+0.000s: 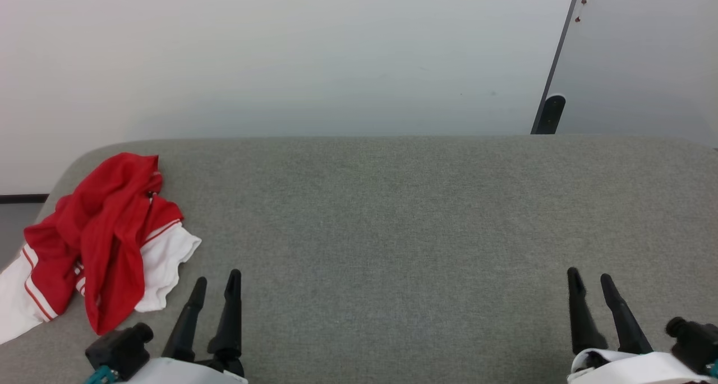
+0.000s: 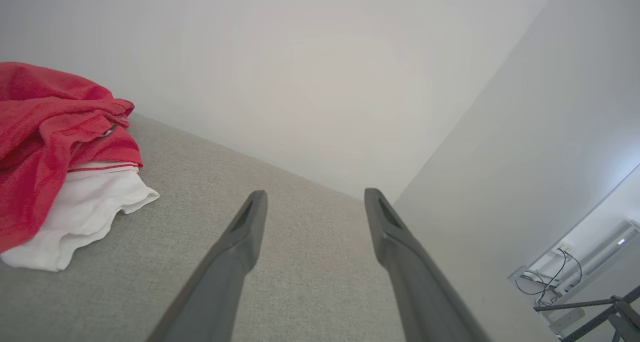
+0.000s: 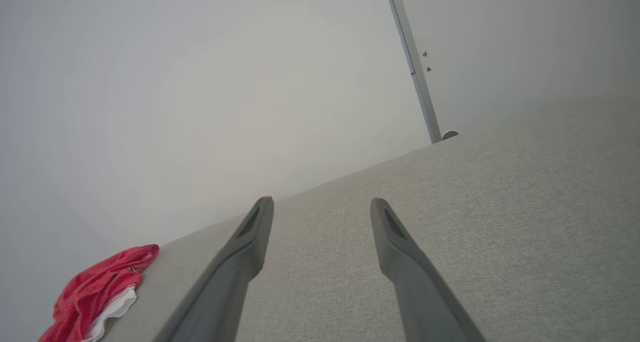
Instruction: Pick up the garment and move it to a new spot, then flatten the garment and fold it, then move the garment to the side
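Lying crumpled near the bench's (image 1: pixel 392 227) back-left corner, the shirt (image 1: pixel 101 232) is seen as a red heap, with white sleeve ends spread out from under it. One white end lies at the left edge, and thin red-and-white stripe trim is shown where red meets white. The left tool (image 1: pixel 217 279) is held open near the front edge, just right of the heap, its fingers parted with nothing between them and clear of the cloth. The right tool (image 1: pixel 589 276) is likewise held open and empty near the front-right corner, well apart from the shirt. A pale wall (image 1: pixel 280 53) is seen beyond the far edge.
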`<state>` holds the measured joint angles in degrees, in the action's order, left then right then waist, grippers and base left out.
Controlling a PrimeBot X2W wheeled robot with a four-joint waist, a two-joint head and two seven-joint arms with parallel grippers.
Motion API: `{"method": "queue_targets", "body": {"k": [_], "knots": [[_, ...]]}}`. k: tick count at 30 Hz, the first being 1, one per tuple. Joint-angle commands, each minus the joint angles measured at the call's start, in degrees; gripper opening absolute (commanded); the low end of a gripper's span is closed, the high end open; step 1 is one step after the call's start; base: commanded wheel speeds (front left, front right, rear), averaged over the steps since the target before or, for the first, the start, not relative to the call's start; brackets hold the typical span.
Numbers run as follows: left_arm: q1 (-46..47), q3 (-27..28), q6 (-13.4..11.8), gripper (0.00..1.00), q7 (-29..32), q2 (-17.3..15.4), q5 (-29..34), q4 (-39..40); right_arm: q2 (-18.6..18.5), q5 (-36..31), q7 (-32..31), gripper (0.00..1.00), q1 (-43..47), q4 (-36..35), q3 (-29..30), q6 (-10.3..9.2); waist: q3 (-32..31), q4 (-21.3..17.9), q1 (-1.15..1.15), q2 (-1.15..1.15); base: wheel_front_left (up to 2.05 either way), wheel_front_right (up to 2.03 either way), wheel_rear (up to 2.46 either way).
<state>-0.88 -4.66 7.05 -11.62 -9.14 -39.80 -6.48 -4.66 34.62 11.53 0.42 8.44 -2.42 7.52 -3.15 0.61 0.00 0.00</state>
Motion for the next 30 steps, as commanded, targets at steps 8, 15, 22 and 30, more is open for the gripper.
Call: {"method": "queue_targets", "body": {"k": [8, 15, 22, 30], "knots": [[-1.3, 1.9, 0.4, 1.0, -1.2, 2.0, 12.4, 1.8, 0.9, -14.2, 1.4, 1.0, 1.4, 0.1, 0.2, -0.05, -1.0, -0.1, 0.0, 0.0, 0.0, 0.0, 0.0], [-2.5, 1.9, 0.5, 1.0, -2.0, 2.4, 16.5, 2.7, 1.2, -18.7, 2.1, 1.0, 1.9, 0.5, 0.4, -0.05, -1.7, -0.3, 0.0, 0.0, 0.0, 0.0, 0.0], [-3.2, 0.8, 0.5, 1.0, -2.7, 1.6, 19.8, 3.7, 1.5, -22.8, 2.6, 1.0, 2.6, 0.4, 0.7, -0.05, -2.3, -0.3, 0.0, 0.0, 0.0, 0.0, 0.0], [-3.8, 0.2, 0.5, 1.0, -3.5, 1.2, 22.7, 4.6, 1.6, -26.5, 3.0, 1.0, 3.0, 0.1, 0.9, -0.06, -2.8, 0.0, 0.0, 0.0, 0.0, 0.0, 0.0]]}}
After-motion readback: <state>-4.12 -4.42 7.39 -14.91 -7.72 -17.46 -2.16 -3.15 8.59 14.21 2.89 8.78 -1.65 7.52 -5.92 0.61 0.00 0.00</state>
